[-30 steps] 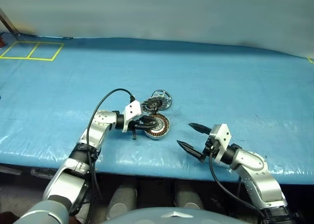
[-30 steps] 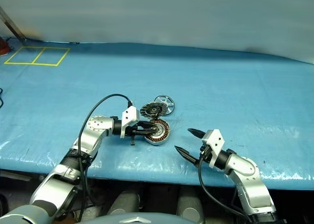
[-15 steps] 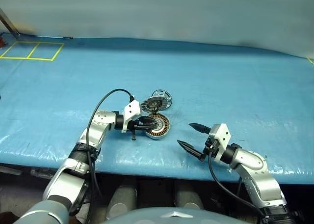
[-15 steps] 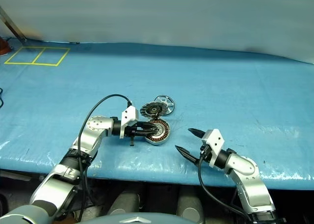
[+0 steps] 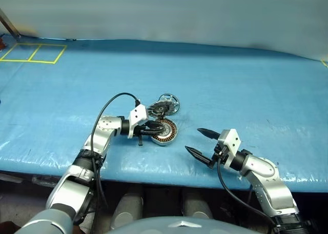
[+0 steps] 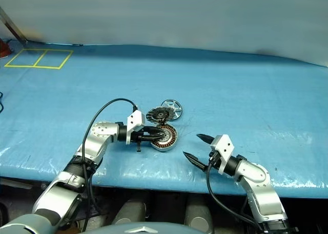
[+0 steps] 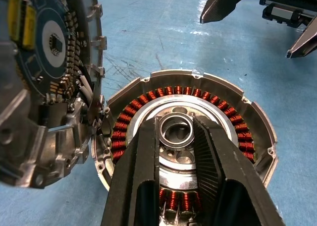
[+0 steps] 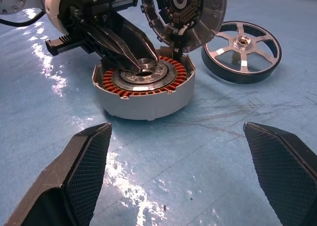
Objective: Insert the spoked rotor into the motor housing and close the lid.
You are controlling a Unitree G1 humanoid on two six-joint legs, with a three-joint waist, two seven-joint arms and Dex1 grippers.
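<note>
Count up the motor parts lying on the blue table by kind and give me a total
Spoked rotor: 1, flat on the blue table beside the housing.
Motor housing: 1, copper windings showing.
Lid: 1, standing open at the housing's edge.
Total: 3 parts.

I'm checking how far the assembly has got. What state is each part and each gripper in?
Housing: open, upright on the table, windings exposed, no rotor inside.
Lid: swung up, standing at the housing's edge.
Rotor: lying flat on the table beside the housing, not inserted.
Left gripper: closed on the housing's central hub.
Right gripper: open, empty, short of the housing.
</note>
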